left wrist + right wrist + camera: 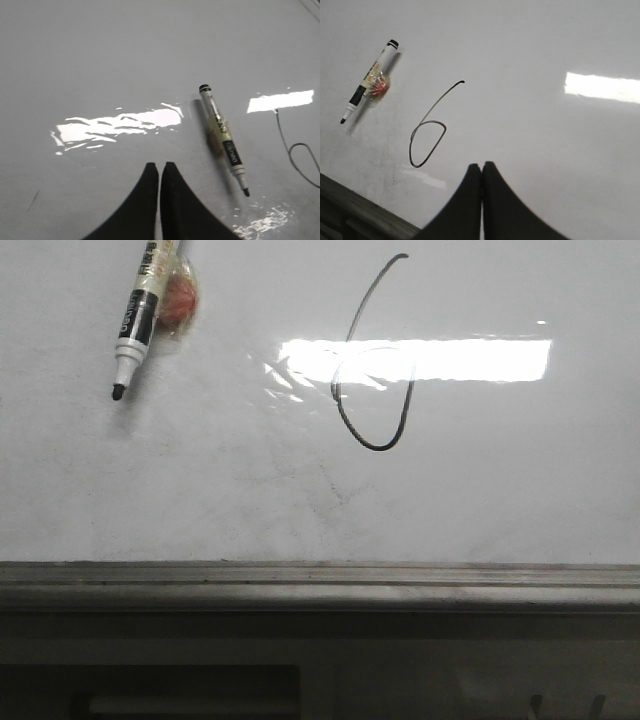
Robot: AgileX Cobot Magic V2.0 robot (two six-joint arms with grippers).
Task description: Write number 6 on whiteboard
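A black number 6 (pixel 375 390) is drawn on the whiteboard (pixel 500 480); it also shows in the right wrist view (pixel 426 137), and part of its line in the left wrist view (pixel 295 152). An uncapped black-tipped marker (pixel 140 320) lies loose on the board at the upper left, with a reddish clear lump (pixel 180 302) stuck to its barrel. The marker also shows in the wrist views (pixel 224 137) (pixel 367 82). My left gripper (pixel 159 165) is shut and empty, away from the marker. My right gripper (pixel 482 165) is shut and empty, beside the 6. Neither gripper shows in the front view.
A grey metal rail (pixel 320 585) runs along the board's lower edge, with a darker frame below it. A bright rectangular light reflection (pixel 450 360) crosses the 6. Faint grey smudges (pixel 300 490) mark the board under the 6.
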